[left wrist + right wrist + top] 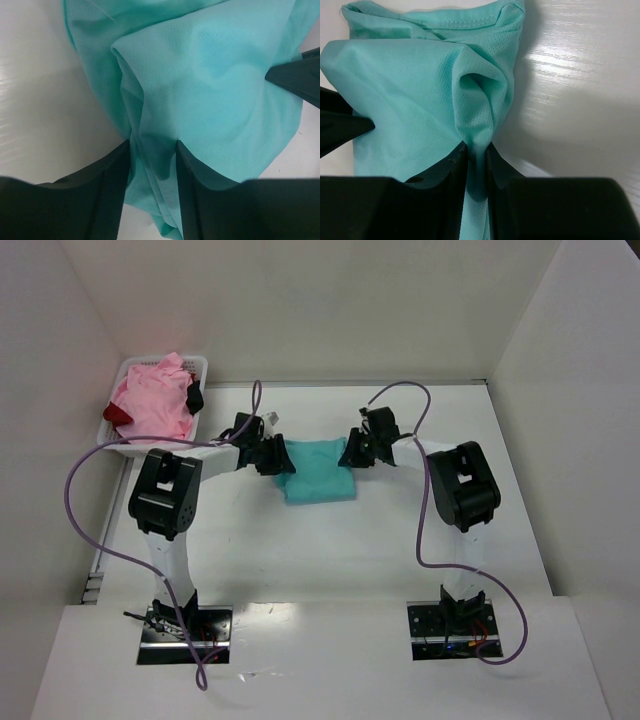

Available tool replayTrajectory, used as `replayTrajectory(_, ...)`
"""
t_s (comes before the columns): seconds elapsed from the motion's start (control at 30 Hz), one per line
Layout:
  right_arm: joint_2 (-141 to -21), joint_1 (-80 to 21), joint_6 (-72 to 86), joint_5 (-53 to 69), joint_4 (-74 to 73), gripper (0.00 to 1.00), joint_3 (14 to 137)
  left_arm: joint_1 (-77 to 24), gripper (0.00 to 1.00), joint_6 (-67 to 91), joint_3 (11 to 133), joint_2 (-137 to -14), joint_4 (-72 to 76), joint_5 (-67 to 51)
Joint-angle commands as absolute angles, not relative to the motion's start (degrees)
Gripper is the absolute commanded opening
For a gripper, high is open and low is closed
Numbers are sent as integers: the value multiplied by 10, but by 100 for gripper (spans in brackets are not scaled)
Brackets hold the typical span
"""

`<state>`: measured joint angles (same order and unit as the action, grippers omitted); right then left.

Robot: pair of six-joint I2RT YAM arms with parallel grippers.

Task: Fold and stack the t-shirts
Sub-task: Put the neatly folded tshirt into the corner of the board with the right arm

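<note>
The left gripper pinches a thick fold of the teal t-shirt, which lies bunched between it and the right gripper, itself nipped tight on a thin ridge of the cloth. Only the top view shows the pink t-shirt and dark red t-shirt heaped in the white lattice basket, well beyond the left gripper.

A white table is boxed in by plain white panels: a back wall, a left wall and a right wall. Light leaves a bright sheen on the tabletop's faint grain.
</note>
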<state>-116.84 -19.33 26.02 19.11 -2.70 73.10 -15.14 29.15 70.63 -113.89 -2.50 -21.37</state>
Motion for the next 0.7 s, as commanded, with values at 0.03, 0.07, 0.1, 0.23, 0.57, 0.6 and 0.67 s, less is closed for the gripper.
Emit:
replayTrajectory(0.03,-1182,-191,250,181,-30,24,754,-151,46,296,719,-1156,-14,-246)
replayTrajectory(0.07,-1182,-191,250,181,-30,24,754,-151,43,296,719,-1156,-14,-251)
replayTrajectory(0.1,-1182,-191,250,181,-30,23,754,-151,37,296,719,-1156,-14,-251)
replayTrajectory(0.23,-1187,-191,250,176,-35,20,754,-151,26,296,719,-1161,-1,-257)
replayTrajectory(0.57,-1153,-143,244,139,-51,12,754,-177,19,309,794,-1198,18,-254)
replayTrajectory(0.6,-1153,-137,238,134,-56,12,754,-184,21,309,802,-1204,18,-254)
replayTrajectory(0.67,-1148,-118,238,134,-56,11,754,-197,48,315,819,-1215,25,-254)
